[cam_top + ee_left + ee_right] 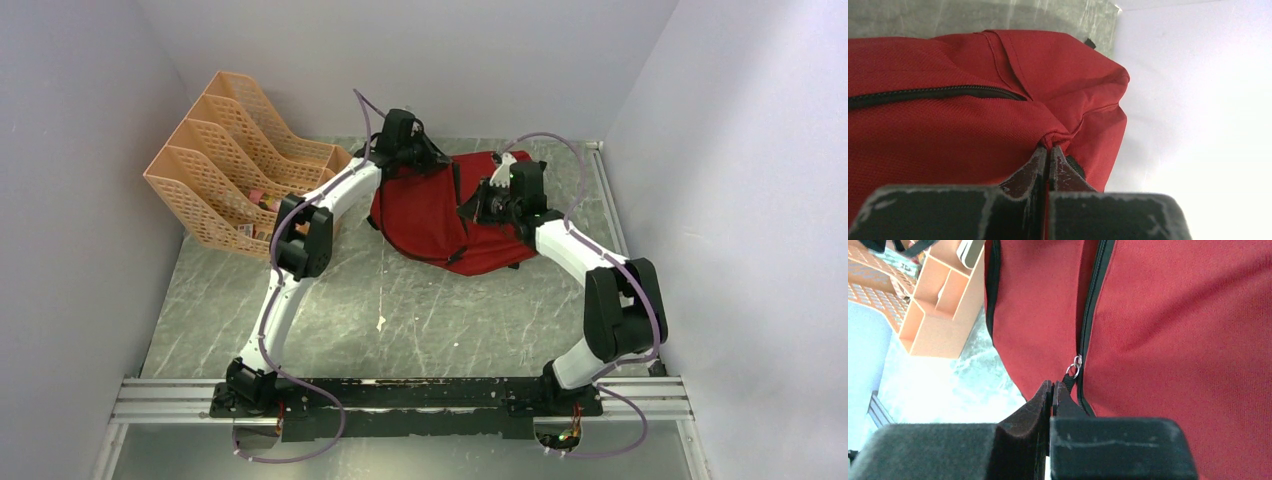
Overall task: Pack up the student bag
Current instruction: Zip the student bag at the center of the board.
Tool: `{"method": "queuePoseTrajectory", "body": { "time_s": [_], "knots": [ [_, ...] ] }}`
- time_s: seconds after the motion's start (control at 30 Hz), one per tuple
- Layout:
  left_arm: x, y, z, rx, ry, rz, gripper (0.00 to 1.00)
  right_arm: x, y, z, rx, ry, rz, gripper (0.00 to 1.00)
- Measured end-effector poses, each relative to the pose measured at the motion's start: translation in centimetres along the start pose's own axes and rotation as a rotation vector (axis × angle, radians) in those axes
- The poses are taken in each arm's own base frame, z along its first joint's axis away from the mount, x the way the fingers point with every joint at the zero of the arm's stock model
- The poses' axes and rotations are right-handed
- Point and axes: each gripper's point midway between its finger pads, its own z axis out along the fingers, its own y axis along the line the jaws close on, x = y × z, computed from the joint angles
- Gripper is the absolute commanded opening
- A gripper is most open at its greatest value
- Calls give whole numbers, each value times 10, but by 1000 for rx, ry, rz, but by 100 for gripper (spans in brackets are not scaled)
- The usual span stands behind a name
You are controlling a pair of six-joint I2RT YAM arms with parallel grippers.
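The student bag [430, 215] lies on the desk [400, 310] toward its far side, just beside the orange file racks [235, 165]. The left arm [345, 190] rises from its base at the near edge, bends at an elbow in front of the racks and stretches forward and rightward, its wrist at the bag's far-left edge. The left jaws are pressed together on a puckered fold of the red fabric, below a black zipper line [938, 92]. The right arm [565, 245] folds outward at an elbow far to the right, then reaches back leftward over the bag's right part. The right jaws are closed tight, pinching the black zipper pull [1068, 379] that hangs from a small silver ring [1076, 370].
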Motion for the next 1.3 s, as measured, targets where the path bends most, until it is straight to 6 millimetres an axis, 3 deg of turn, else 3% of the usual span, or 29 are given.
{"method": "queuePoseTrajectory", "body": {
  "time_s": [0.3, 0.53, 0.93, 1.0, 1.03, 1.13, 1.3],
  "knots": [
    [-16, 10, 4, -5, -24, -4, 5, 30, 1, -21, 61, 64, 31, 0],
    [-22, 19, 7, -17, -27, 2, 5, 59, -11, -31, 149, 124, 76, 0],
    [-16, 23, 6, -26, 2, 21, 5, 75, -36, -41, 277, 84, 96, 0],
    [-16, 23, 6, -20, 8, 33, 19, 75, -35, -40, 271, 82, 97, 0],
    [-16, 23, 6, -15, 10, 43, 31, 75, -35, -40, 268, 81, 97, 3],
    [-24, 21, 4, 8, -3, 91, 56, 75, -32, -41, 262, 81, 102, 19],
    [-54, 17, -21, 39, -60, 178, 73, 60, -24, -56, 272, 25, 91, 38]
  ]
}}
